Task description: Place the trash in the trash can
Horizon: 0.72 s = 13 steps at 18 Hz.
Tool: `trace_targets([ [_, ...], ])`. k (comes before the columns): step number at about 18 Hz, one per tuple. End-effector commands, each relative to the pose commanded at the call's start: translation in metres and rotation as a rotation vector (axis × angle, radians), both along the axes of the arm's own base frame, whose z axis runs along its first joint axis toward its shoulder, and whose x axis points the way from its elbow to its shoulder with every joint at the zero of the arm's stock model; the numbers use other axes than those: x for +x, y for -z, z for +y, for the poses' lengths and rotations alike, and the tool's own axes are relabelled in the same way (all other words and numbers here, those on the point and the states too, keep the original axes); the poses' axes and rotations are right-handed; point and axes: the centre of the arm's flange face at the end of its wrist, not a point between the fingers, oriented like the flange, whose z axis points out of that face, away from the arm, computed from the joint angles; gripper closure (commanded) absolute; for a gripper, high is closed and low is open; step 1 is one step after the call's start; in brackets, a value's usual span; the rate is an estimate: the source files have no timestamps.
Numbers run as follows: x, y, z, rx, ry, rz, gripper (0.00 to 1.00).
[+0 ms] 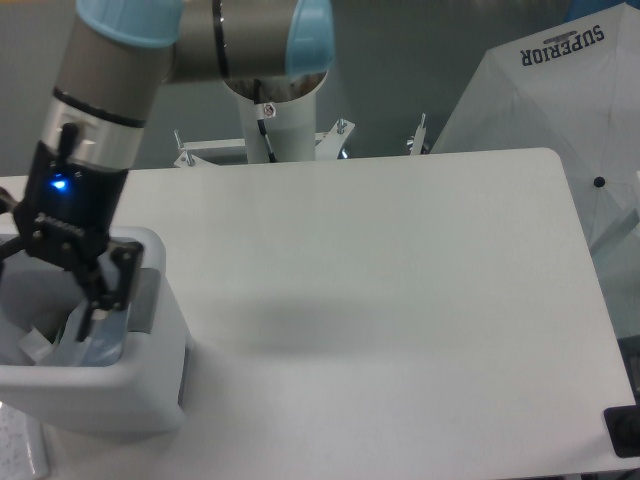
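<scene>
White plastic of the trash can [150,395] at the lower left of the frame holds the trash [85,345], and I see my gripper [60,300] above it with jaws spread and empty, so my worry is a finger snagging the bag.

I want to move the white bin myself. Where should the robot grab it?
Probably the trash can's right-hand wall, by its rim, coming straight down from above. The bin is boxy and open-topped, so that upright edge is thin enough for the tool, which hangs over its opening.
</scene>
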Motion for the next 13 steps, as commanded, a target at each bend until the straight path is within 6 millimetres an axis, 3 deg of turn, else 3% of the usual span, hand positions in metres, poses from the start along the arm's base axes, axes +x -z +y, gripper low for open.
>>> trace_targets([
  [3,-0.033,-0.005,-0.021,0.002,-0.062,0.008,0.0],
  [5,-0.045,-0.004,-0.03,-0.005,-0.058,0.042,0.0],
  [7,-0.047,0.004,-0.036,-0.03,-0.01,0.094,0.0],
  [13,-0.037,0.001,-0.072,-0.205,0.08,0.286,0.0],
])
